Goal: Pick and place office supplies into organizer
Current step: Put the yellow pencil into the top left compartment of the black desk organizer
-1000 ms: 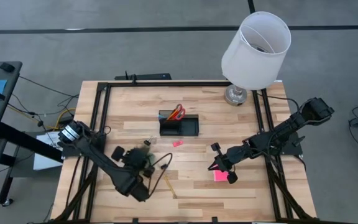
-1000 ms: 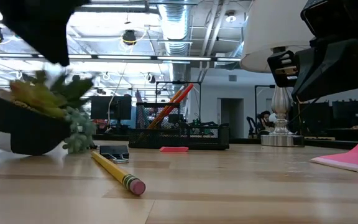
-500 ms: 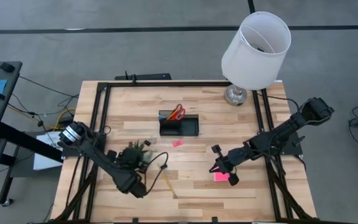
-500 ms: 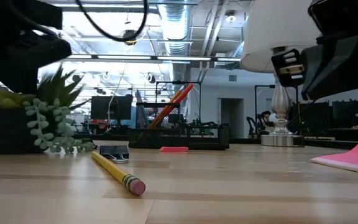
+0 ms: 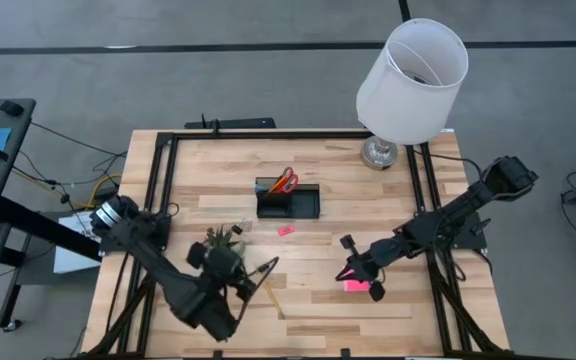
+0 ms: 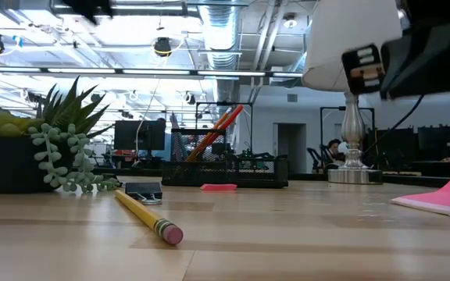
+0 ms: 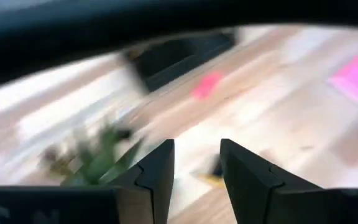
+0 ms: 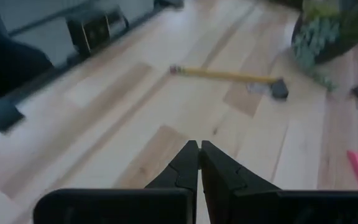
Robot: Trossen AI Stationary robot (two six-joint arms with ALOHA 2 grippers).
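Observation:
The black organizer (image 5: 288,203) stands at the table's middle, toward the far side, with red-handled scissors (image 5: 285,181) upright in its taller box. A pink eraser (image 5: 286,230) lies just in front of it. A yellow pencil (image 6: 143,215) lies on the table with a small black clip (image 6: 143,191) at its far end. The pink sticky pad (image 5: 353,284) lies right of centre. My left gripper (image 7: 196,168) hangs open above the table beside the plant (image 5: 223,238), nothing between its fingers. My right gripper (image 8: 199,152) is shut and hovers by the sticky pad.
A potted plant (image 6: 37,152) stands upright on its base at the left. A lamp with a white shade (image 5: 413,70) stands at the far right corner. Black frame rails (image 5: 168,180) run along the table's sides. Bare wood lies between pencil and sticky pad.
The plant, tilted a second ago, has come upright and now stands on the table. My left gripper has risen away from it and out of the low view. My right gripper has risen slightly.

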